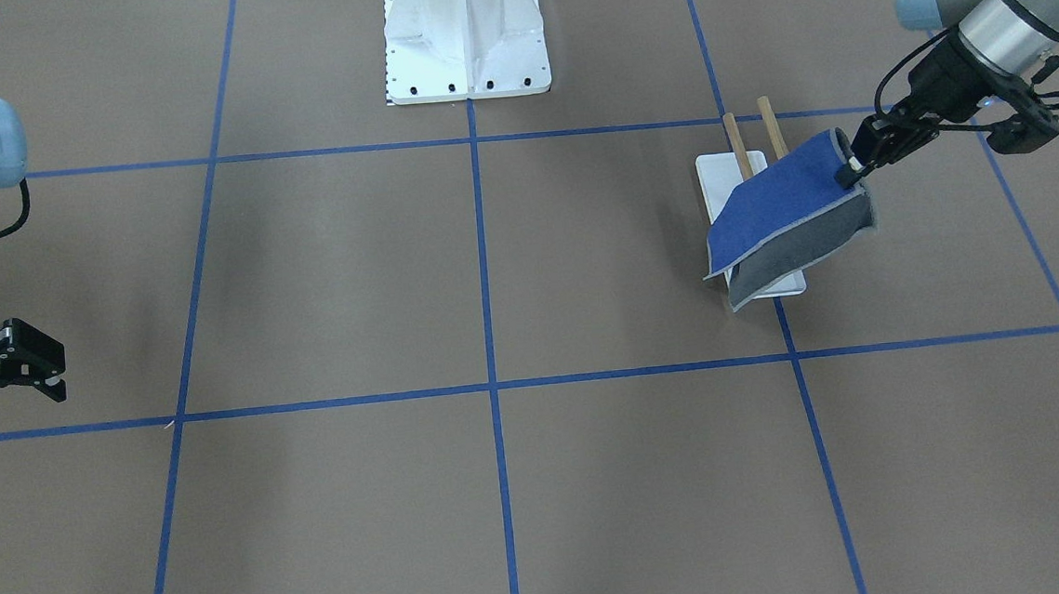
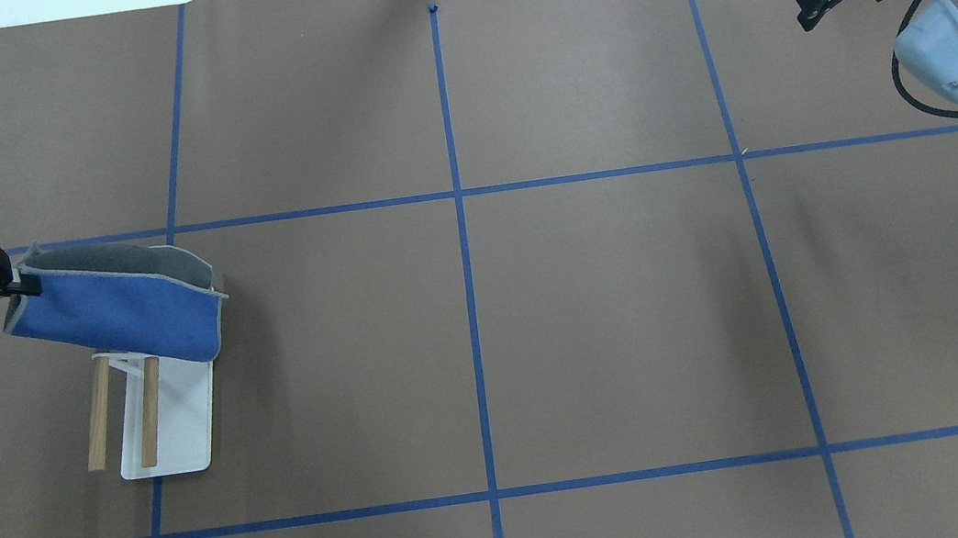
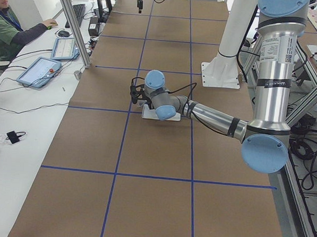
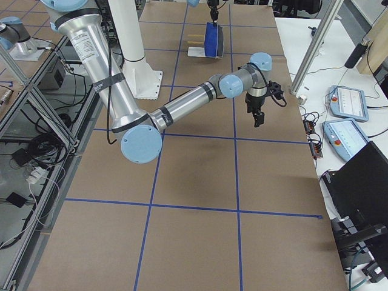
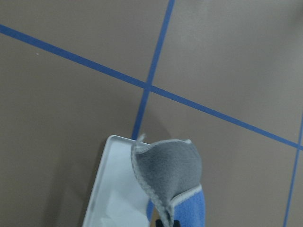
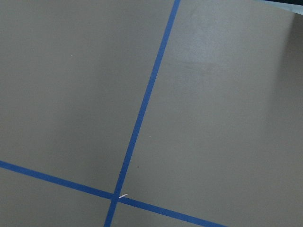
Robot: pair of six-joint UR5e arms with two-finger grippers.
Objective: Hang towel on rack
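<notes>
Brown paper covers the table, ruled into big squares by blue tape lines. Open paper stretches across the middle and the robot's right half. The white pedestal stands bolted at the robot's edge, on the centre line, well apart from everything else. The right gripper hovers over the right end towards the operators' edge, jaws standing apart, and its wrist camera sees only paper and a tape crossing. At the far edge in the overhead view the paper ends against a strip of cables.

On the robot's left half sits the rack, its white base on a tape line. Its two wooden dowels run level above the base, pointing towards the robot. Bare paper lies on every side of it.

Over the rack's bracket end, the end away from the robot, the towel hangs in the air. The left gripper comes in from the left with its fingers pinched tight on the cloth's edge. The towel droops in a loose fold, bright blue facing the robot and dark grey on top and towards the operators, with pale stitching along the rim. From overhead its lower edge overlaps the dowels, but whether it touches them cannot be told
</notes>
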